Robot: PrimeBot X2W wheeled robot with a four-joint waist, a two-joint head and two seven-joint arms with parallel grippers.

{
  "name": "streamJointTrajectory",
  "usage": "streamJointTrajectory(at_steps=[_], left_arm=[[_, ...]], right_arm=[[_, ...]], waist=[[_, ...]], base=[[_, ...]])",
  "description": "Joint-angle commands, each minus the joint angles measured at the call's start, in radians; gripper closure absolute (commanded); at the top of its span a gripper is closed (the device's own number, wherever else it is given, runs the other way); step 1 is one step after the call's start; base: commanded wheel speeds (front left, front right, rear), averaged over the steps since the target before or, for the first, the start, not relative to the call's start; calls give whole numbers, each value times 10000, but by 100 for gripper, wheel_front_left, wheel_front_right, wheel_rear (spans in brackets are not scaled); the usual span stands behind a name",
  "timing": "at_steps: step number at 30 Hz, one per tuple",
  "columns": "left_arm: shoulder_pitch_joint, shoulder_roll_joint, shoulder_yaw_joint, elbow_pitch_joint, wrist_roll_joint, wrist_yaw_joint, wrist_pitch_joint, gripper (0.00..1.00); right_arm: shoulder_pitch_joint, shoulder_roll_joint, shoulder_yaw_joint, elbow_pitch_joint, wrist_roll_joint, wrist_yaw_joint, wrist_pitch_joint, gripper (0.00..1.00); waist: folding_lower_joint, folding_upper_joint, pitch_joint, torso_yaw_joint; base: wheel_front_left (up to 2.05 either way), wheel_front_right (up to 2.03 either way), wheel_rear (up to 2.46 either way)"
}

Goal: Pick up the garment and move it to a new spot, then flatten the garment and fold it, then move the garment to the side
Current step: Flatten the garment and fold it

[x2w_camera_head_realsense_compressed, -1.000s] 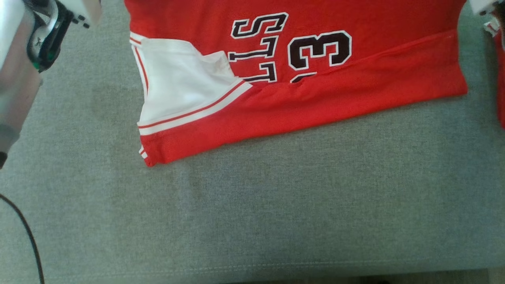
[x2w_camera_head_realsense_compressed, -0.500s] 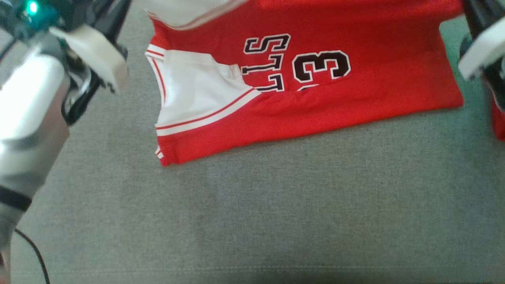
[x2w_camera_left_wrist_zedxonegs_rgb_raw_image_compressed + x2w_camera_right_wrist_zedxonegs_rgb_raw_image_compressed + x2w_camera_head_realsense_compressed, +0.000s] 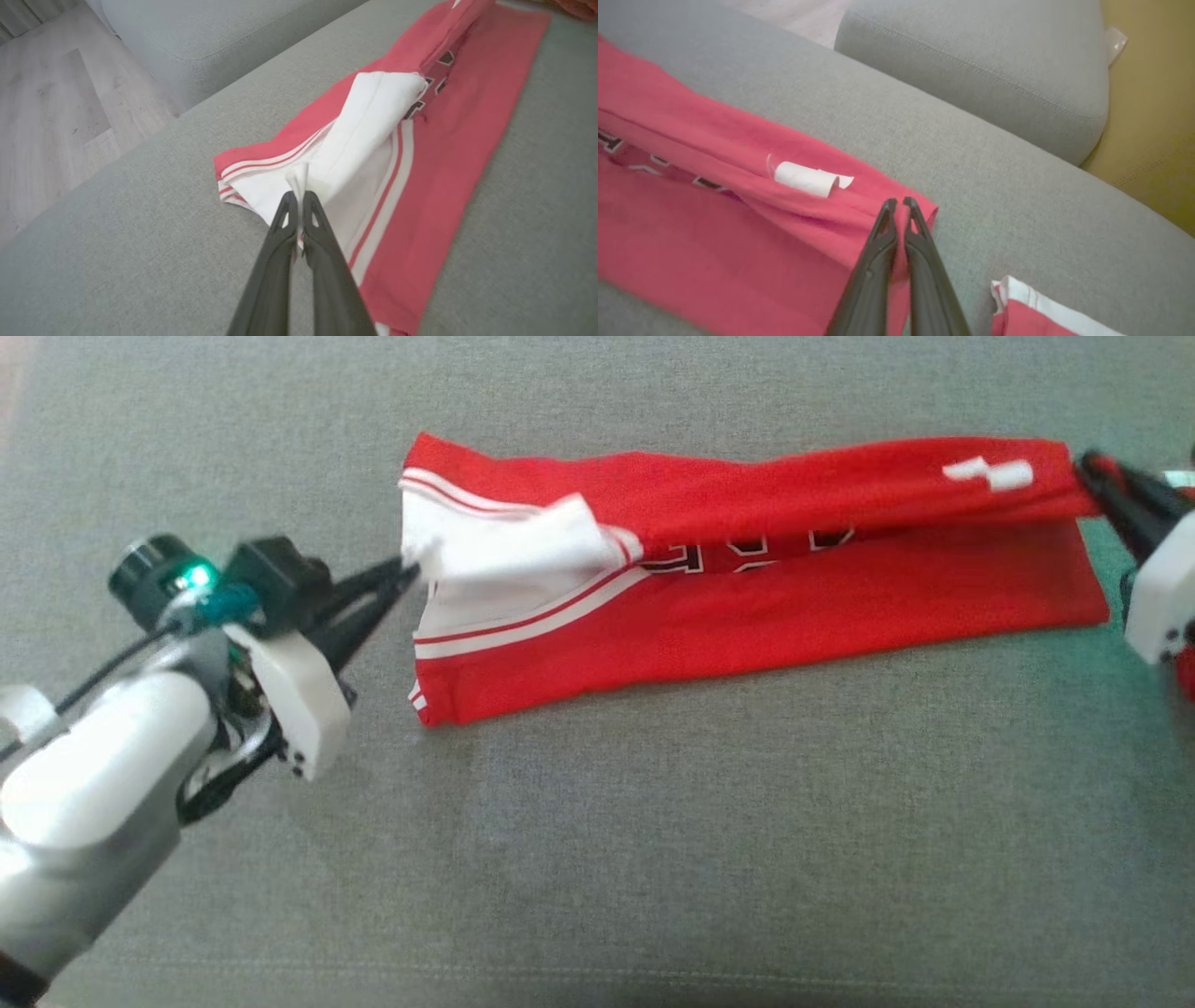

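Folded toward me since a second ago, the far half of the garment now covers most of its lettering. My left end effector pinches the white sleeve edge and my right end effector pinches the red corner. It lies doubled on the grey sofa cushion.

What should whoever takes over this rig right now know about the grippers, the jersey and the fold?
Left gripper: shut on the white fabric edge at one end of the red jersey.
Right gripper: shut on the jersey's red corner at the other end, near the white label.
Jersey: stretched between them on the grey sofa cushion, far edge drawn over the lettering.
Done: spread out; lengthwise fold under way.
Left: lay that edge down, release, finish folding, move it aside.
A second red-and-white garment lies past the jersey's right end.
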Motion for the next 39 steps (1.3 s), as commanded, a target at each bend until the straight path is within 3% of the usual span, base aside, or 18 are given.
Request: streamJointTrajectory(at_steps=[1, 11, 19, 20, 21, 22, 26, 31, 36, 39], left_arm=[[-332, 527, 438, -221, -81, -29, 38, 100], [209, 841, -291, -675, -595, -50, 987, 100], [180, 1029, -564, -866, -955, -55, 1548, 100], [197, 1002, -581, -841, -963, -38, 1560, 70], [214, 972, -594, -802, -938, 0, 1531, 9], [240, 934, -600, -743, -911, 59, 1480, 0], [440, 691, -460, -443, -981, 476, 1115, 0], [776, 255, 370, 27, -1447, 1542, -69, 0], [1375, -443, 1956, 110, -2291, 2638, -1460, 0], [1946, -1029, 3660, -530, -2210, 3117, -1562, 0]], right_arm=[[287, -438, 28, -160, 143, -9, 9, 100], [93, -1331, 1237, -1337, 985, -9, 1094, 100], [161, -1345, 1444, -1533, 1241, -9, 1727, 100], [177, -1312, 1451, -1461, 1267, -9, 1781, 29], [224, -1262, 1454, -1357, 1440, -9, 1870, 0], [268, -1209, 1453, -1293, 1645, -9, 1969, 0], [311, -1036, 1237, -1087, 2359, -9, 1952, 0], [438, -601, 220, -944, 3540, -9, 821, 0], [797, 152, -821, -1132, 4170, -9, -1091, 0], [1095, 659, -1360, -1176, 4154, -9, -1998, 0]], waist=[[2, -1, -2, -10], [2, -1, -127, -261], [2, -1, -213, -416], [2, -1, -227, -435], [2, -1, -247, -458], [2, -1, -272, -482], [2, -1, -470, -602], [2, -1, -829, -744], [2, -1, -1237, -879], [2, -1, -1461, -948]], base=[[0, 0, 0], [0, 0, 0], [0, 0, 0], [0, 0, 0], [0, 0, 0], [0, 0, 0], [0, 0, 0], [0, 0, 0], [0, 0, 0], [0, 0, 0]])
